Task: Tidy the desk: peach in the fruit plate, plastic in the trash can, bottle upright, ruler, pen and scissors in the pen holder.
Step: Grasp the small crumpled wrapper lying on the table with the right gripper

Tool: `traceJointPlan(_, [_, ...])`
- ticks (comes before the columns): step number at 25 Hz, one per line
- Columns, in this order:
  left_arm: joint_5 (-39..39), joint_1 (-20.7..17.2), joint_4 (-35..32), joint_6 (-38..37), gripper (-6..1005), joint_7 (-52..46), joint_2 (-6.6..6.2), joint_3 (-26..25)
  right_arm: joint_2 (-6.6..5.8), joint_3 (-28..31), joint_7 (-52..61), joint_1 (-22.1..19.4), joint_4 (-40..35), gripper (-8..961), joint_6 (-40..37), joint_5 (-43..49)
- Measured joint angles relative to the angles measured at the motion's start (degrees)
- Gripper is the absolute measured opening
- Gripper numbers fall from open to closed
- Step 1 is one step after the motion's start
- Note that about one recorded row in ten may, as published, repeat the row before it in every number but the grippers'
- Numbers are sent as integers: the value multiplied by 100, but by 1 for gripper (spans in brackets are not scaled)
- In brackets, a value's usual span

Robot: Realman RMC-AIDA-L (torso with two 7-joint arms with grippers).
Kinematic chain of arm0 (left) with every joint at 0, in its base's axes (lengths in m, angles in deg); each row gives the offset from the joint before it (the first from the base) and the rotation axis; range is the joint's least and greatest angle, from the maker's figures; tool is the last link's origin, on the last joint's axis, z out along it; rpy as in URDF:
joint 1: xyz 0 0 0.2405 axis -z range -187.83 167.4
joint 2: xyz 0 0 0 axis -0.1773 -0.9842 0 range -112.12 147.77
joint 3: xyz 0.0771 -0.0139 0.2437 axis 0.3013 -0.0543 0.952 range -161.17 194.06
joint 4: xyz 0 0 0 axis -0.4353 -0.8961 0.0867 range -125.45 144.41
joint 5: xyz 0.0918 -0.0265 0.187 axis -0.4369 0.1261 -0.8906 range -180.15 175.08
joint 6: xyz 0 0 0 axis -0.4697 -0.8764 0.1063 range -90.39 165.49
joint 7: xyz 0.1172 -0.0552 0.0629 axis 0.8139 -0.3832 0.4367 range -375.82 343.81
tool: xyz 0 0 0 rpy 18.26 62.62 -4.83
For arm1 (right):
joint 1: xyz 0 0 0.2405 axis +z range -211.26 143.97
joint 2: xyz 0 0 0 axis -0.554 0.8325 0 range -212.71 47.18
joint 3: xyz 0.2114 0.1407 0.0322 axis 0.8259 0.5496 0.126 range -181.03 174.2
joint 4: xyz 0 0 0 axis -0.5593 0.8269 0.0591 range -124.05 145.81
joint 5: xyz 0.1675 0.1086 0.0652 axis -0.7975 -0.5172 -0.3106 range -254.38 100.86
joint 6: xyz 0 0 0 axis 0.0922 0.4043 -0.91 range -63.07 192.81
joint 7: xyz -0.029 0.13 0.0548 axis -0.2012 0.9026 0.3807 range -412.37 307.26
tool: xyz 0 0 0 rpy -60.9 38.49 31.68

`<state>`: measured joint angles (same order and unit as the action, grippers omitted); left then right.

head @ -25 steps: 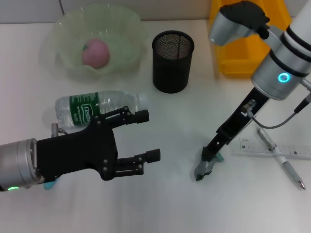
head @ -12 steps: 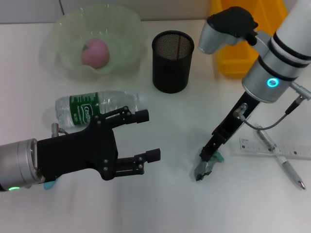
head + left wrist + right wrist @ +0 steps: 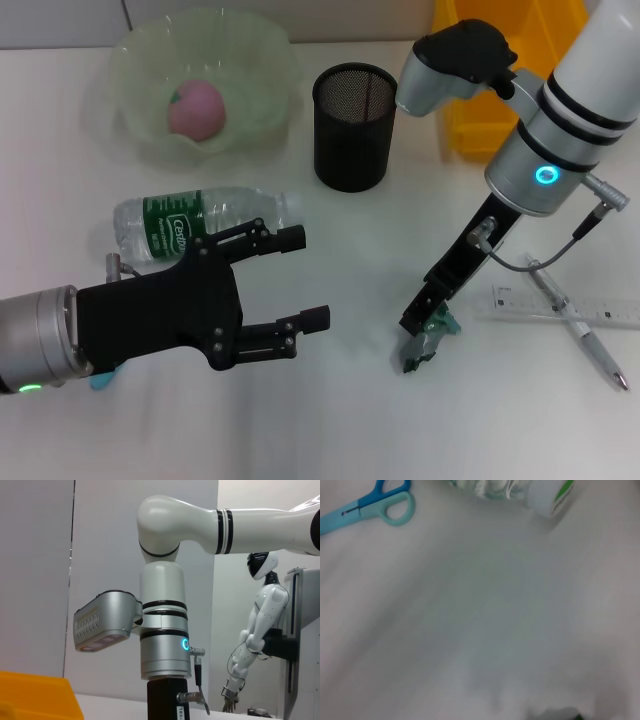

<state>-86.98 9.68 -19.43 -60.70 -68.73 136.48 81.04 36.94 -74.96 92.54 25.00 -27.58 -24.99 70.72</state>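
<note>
On desk (image 3: 340, 420): right gripper (image 3: 420, 345) clamped on plastic (image 3: 437, 332); pen holder (image 3: 355, 125) beyond; bottle (image 3: 200, 225) lying sideways, cap toward pen holder; left gripper (image 3: 305, 280) fingers apart.

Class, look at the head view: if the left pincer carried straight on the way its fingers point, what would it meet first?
Probably the small crumpled greenish piece under the right pincer. The left pincer, open, points across bare desk towards it; depth is unclear, so it might pass above.
</note>
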Motion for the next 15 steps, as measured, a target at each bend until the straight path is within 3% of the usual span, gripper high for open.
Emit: traceJointPlan(15, [-18, 31, 0, 52, 765, 0, 0, 0, 0, -119, 4, 10, 87, 791, 80, -1])
